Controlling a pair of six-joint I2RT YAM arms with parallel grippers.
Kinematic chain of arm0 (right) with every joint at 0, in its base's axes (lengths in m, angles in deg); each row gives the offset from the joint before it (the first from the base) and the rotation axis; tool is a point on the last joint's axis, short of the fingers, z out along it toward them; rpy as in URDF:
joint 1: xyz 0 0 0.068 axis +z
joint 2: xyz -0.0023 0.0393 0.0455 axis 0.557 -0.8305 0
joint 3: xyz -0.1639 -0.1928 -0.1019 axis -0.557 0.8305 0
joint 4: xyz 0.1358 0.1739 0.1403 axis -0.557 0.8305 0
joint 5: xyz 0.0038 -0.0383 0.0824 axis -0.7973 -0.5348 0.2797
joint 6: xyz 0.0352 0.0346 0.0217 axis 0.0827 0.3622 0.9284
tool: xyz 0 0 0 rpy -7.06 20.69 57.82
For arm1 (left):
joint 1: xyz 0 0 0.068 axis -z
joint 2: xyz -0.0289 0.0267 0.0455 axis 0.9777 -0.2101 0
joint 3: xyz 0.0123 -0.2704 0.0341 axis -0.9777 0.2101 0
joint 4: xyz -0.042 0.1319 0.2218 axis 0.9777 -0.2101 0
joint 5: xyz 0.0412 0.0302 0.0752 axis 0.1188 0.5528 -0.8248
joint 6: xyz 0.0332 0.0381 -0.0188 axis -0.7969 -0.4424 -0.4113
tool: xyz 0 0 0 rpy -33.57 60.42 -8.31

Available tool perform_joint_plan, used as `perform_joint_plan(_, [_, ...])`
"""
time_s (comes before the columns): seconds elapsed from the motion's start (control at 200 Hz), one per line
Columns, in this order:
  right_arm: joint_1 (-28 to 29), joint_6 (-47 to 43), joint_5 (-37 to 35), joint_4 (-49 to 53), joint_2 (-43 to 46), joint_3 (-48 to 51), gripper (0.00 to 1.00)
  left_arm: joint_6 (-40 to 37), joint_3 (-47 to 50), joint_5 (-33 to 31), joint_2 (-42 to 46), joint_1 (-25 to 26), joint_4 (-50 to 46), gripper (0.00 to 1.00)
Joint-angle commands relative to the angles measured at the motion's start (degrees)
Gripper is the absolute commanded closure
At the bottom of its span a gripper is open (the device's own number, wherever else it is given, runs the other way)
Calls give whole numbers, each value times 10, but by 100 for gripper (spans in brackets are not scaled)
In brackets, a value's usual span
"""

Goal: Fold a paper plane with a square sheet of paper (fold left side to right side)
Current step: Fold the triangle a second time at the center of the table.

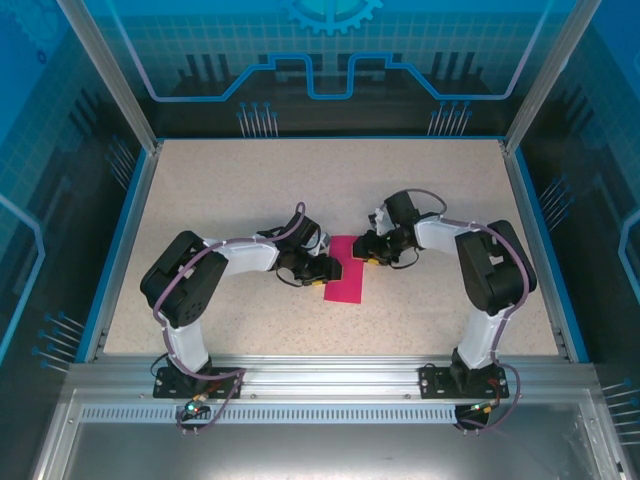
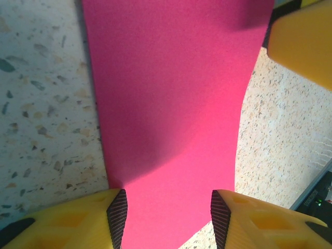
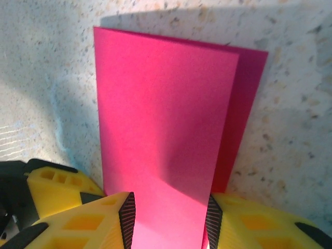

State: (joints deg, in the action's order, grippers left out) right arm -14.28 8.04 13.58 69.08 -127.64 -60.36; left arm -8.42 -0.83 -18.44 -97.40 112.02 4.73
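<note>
The square sheet of paper (image 1: 347,283) lies on the table folded in half into a tall magenta-pink strip. In the right wrist view its top layer (image 3: 161,114) sits slightly askew, and a darker strip of the lower layer (image 3: 244,109) shows along the right edge. My left gripper (image 1: 322,272) is low over the strip's near-left end. It is open, with the paper (image 2: 166,104) flat between its fingertips (image 2: 117,218). My right gripper (image 1: 366,252) is low over the far-right end, also open and straddling the top layer. No paper plane shape is formed.
The speckled table (image 1: 250,190) is walled by a blue rim (image 1: 120,240). The two grippers are close together over the paper; a yellow finger of the right one (image 2: 303,46) shows in the left wrist view, and the left one's finger (image 3: 52,187) in the right wrist view.
</note>
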Motion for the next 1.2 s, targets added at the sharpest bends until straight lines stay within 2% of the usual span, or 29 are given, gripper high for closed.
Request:
perform_joint_plan(0.0, [13,17,28,-23,24,16,58,0,13,-3,15,4,4,49])
perform_joint_plan(0.275, [28,34,9,-18,29,33,58,1,21,7,41,4,25,48])
perform_joint_plan(0.485, [28,36,13,-13,25,36,58,-30,43,-16,115,4,26,42])
perform_joint_plan(0.61, [28,53,23,-6,41,38,63,-65,82,-41,180,12,39,39])
perform_joint_plan(0.72, [28,75,37,16,60,35,64,-108,104,-92,231,42,11,38])
perform_joint_plan(0.885, [28,121,70,36,70,30,66,-149,113,-185,272,118,-23,37])
perform_joint_plan(1.045, [30,130,66,54,77,19,67,-155,100,-250,258,174,-29,36])
perform_joint_plan(1.196, [31,142,72,55,79,14,67,-160,51,-306,203,219,-56,34])
